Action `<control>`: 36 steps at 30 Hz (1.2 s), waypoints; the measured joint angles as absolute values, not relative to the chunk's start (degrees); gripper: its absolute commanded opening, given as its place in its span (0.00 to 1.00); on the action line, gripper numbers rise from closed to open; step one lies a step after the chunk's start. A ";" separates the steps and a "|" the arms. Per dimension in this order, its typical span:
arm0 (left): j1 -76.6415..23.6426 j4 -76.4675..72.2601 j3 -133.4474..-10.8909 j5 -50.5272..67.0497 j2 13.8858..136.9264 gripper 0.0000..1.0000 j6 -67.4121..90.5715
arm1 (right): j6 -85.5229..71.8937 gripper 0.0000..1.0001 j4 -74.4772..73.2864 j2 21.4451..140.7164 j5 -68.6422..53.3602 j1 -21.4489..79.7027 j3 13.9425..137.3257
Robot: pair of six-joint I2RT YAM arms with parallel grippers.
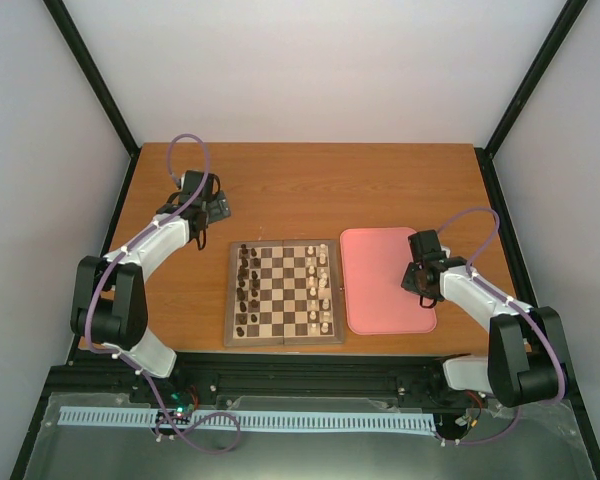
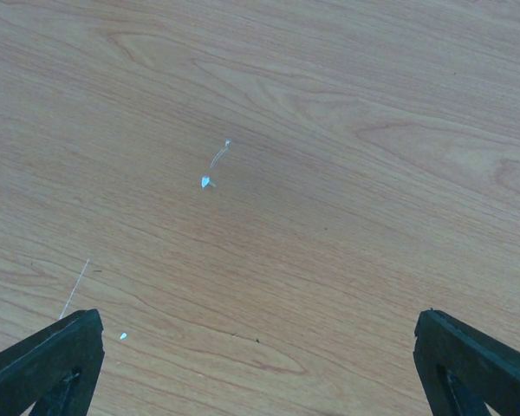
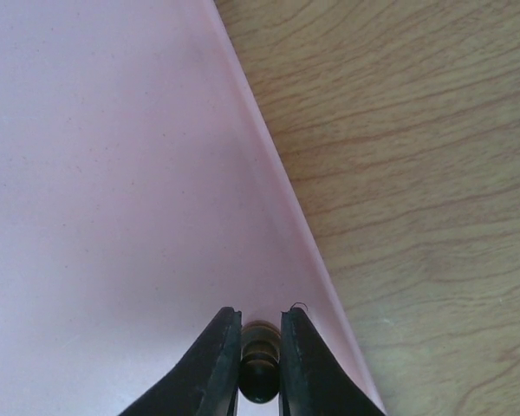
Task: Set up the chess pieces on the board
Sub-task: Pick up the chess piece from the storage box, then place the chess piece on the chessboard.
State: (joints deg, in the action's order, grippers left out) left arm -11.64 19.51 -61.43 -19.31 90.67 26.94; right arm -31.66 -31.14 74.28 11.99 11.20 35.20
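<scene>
Right end effector clenched on dark piece at tray edge; likely light, rigid, slippery, best held mid-body; left end effector released.

I am looking down at a pink tray lying flat on the right half of the wooden worktop. Cream-white pieces are standing in two columns just left of it. At the far left, small white flecks are lying on bare wood.

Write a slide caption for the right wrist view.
Right gripper shut on a dark chess piece at the pink tray edge, wooden table alongside.
</scene>
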 measured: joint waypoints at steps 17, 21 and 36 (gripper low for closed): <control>-11.64 19.53 -61.43 -19.31 90.67 1.00 26.94 | -30.81 0.03 -30.52 74.24 11.35 11.14 33.63; -11.64 19.53 -61.43 -19.33 90.67 1.00 26.94 | -30.59 0.03 -30.70 73.73 10.92 11.09 33.63; -11.64 19.55 -61.43 -20.53 90.67 1.00 26.96 | -34.54 0.03 -40.38 69.67 10.76 44.97 54.76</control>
